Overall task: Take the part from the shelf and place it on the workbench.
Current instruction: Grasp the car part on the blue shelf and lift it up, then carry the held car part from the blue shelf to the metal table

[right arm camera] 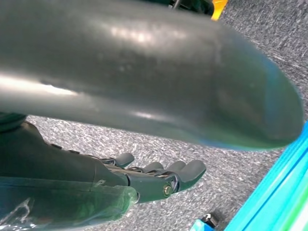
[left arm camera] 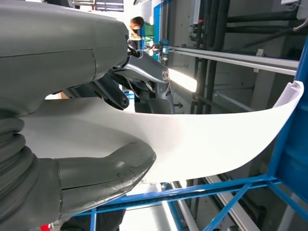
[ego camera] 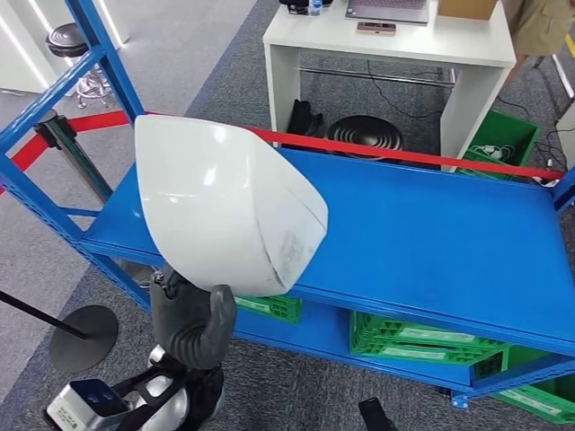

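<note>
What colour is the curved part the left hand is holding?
White and glossy, with a faint grey scuff near one edge. The part, gripped by the left hand, shows best in the head view.

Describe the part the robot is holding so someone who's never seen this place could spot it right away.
Find the big blue shelf running across the middle. At its left end, just above the top board, the left hand grips from below a large white curved shell. It is the one smooth, glossy white piece there; the green crates sit on the lower level.
</note>
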Controlling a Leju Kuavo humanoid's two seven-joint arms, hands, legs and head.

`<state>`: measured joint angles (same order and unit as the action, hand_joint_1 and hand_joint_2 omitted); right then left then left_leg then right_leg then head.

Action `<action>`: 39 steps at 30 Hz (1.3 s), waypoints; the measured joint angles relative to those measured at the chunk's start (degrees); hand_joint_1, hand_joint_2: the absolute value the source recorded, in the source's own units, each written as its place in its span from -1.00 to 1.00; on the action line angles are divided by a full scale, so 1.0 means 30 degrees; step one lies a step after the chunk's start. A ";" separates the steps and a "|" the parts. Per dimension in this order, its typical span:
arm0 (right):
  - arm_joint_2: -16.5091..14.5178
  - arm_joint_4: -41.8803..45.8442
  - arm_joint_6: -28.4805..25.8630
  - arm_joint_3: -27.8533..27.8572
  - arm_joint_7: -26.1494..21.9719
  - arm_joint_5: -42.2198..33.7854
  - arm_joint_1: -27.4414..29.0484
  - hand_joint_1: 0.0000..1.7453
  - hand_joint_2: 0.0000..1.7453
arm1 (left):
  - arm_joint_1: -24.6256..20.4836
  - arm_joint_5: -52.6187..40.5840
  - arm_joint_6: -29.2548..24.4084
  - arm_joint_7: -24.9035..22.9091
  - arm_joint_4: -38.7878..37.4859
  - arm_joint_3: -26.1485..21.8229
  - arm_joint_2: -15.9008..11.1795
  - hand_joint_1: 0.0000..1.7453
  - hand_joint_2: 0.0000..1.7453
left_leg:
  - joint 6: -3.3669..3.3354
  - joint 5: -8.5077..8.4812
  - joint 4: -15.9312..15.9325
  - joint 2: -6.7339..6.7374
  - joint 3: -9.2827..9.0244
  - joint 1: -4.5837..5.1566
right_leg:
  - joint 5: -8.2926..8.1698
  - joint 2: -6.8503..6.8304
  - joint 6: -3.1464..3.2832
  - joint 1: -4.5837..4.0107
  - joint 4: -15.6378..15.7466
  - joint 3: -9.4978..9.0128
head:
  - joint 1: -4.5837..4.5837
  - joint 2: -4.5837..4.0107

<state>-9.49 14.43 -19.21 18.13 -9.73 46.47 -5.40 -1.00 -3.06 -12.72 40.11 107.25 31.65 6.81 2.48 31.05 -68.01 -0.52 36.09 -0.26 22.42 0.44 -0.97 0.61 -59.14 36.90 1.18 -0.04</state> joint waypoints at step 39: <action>-0.0066 -0.0047 -0.0073 0.0120 -0.0228 0.0029 -0.0028 -1.00 -1.00 | -0.0150 -0.0189 0.0257 0.0000 -0.0029 0.0173 0.0027 1.00 1.00 | -0.0807 -0.1429 0.4201 0.0168 -0.2264 0.0093 | 0.0003 -0.0004 -0.0741 -0.0030 -0.0334 0.0677 | 0.0091 0.0000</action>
<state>-9.68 14.28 -19.43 18.49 -10.41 46.56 -5.49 -1.44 -3.63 -11.94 40.11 107.16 32.17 6.89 0.05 26.77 -55.40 -0.02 29.30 0.02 22.43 0.42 -3.19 0.52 -60.14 38.93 1.45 -0.04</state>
